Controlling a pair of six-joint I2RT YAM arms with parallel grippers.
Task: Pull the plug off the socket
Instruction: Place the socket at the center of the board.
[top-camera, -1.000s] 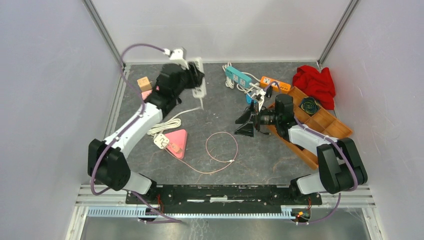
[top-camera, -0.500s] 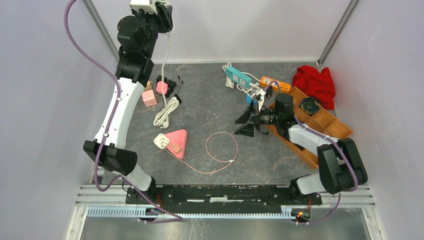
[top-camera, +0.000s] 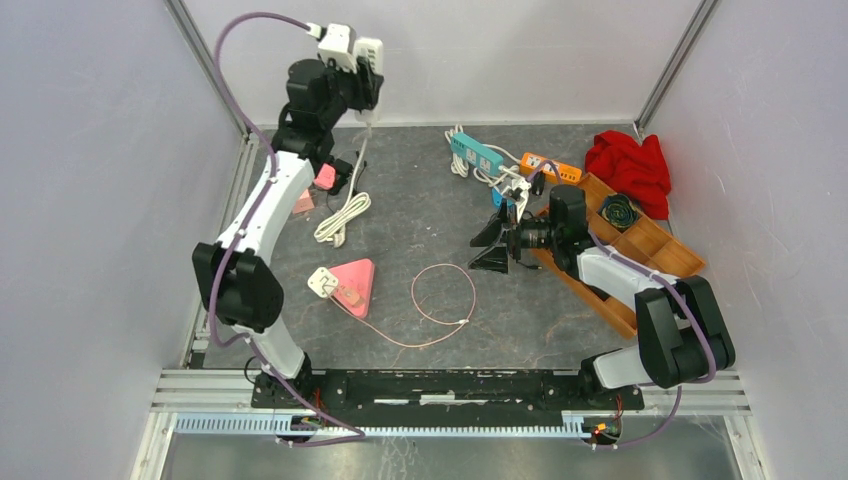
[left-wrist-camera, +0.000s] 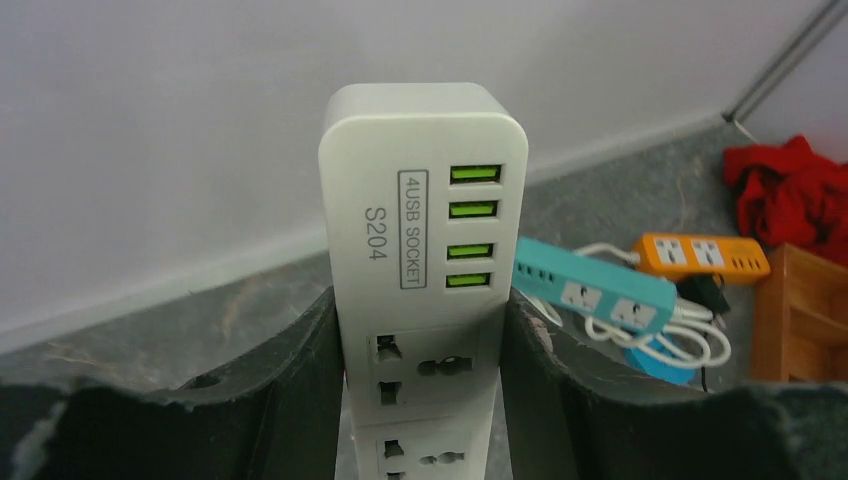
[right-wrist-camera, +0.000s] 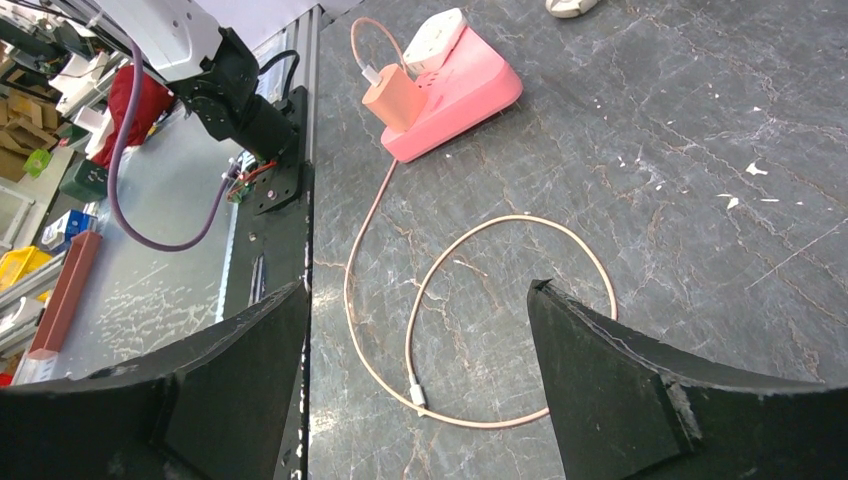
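My left gripper (top-camera: 366, 88) is shut on a white power strip (top-camera: 368, 55) and holds it high up by the back wall. In the left wrist view the strip (left-wrist-camera: 425, 180) stands between my fingers (left-wrist-camera: 300, 390), with green USB ports and empty sockets showing. Its white cord (top-camera: 340, 214) hangs down to a coil on the table. A black plug (top-camera: 342, 170) lies on the table below. My right gripper (top-camera: 490, 245) is open and empty, low over the table. A pink triangular socket (right-wrist-camera: 455, 85) with an orange plug (right-wrist-camera: 390, 97) and a pink cable (right-wrist-camera: 480, 300) lies in front of it.
A teal strip (top-camera: 475, 152) and an orange strip (top-camera: 550, 167) lie at the back with tangled white cords. A red cloth (top-camera: 630, 165) and a wooden tray (top-camera: 640, 245) are at the right. Pink blocks (top-camera: 322, 177) sit at the back left.
My left arm lifted the white strip off the table to the back wall, then swung a little right and down. The right arm has not moved.
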